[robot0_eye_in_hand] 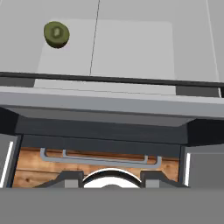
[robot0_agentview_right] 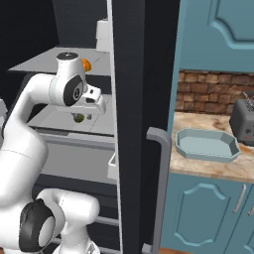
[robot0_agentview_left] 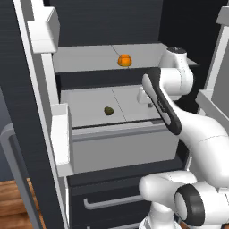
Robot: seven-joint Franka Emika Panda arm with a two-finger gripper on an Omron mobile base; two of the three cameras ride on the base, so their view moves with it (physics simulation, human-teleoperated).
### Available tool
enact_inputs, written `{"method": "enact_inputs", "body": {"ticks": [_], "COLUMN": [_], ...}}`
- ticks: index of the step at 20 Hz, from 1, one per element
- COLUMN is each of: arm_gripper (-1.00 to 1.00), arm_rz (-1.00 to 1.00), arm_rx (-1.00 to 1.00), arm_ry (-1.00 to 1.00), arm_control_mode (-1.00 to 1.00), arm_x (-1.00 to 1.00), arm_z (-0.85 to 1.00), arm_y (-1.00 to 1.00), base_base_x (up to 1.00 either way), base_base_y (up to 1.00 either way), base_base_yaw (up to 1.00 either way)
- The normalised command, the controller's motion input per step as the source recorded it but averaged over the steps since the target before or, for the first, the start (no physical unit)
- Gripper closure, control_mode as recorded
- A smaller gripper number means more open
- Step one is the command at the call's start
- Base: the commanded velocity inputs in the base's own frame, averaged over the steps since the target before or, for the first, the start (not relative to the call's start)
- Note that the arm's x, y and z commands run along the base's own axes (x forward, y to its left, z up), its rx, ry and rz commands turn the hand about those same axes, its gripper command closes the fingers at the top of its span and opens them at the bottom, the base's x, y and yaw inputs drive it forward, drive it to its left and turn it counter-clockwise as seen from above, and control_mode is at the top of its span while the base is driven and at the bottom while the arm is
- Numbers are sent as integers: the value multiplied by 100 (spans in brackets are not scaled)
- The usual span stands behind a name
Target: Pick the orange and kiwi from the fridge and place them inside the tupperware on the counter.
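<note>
The fridge (robot0_agentview_left: 116, 147) stands open in front of me. On its upper shelf sits the orange (robot0_agentview_left: 125, 60), which peeks out beside my arm (robot0_agentview_right: 86, 64) in the right base view. The kiwi (robot0_agentview_left: 108, 110) lies on the lower shelf; it also appears below my hand (robot0_agentview_right: 78, 117) and at the upper left of the hand view (robot0_eye_in_hand: 57, 34). My gripper (robot0_agentview_left: 150, 103) (robot0_agentview_right: 91, 115) (robot0_eye_in_hand: 110, 177) hovers over the right part of the lower shelf, open and holding nothing, to the right of the kiwi and apart from it. The tupperware (robot0_agentview_right: 184, 149) rests on the counter (robot0_agentview_right: 198, 168).
A fridge door with shelf bins (robot0_agentview_left: 60, 134) hangs open on the left, and another door with a grey handle (robot0_agentview_right: 161, 163) separates the fridge from the counter. A dark toaster (robot0_agentview_right: 245, 121) stands behind the tupperware. Drawers (robot0_agentview_left: 120, 147) lie below the lower shelf.
</note>
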Motion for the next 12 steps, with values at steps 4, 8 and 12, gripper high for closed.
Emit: {"method": "enact_inputs", "body": {"ticks": [4, 8, 12], "arm_gripper": [-100, -100, -100], "arm_rz": [0, 0, 0], "arm_rx": [0, -3, -1], "arm_ry": [-13, -29, -24], "arm_control_mode": [-100, -100, -100], "arm_x": [-4, -14, -8], "arm_z": [9, 32, 33], "arm_y": [0, 2, 2], "base_base_x": [0, 0, 0], "base_base_y": [0, 0, 0], "base_base_yaw": [0, 0, 0]}}
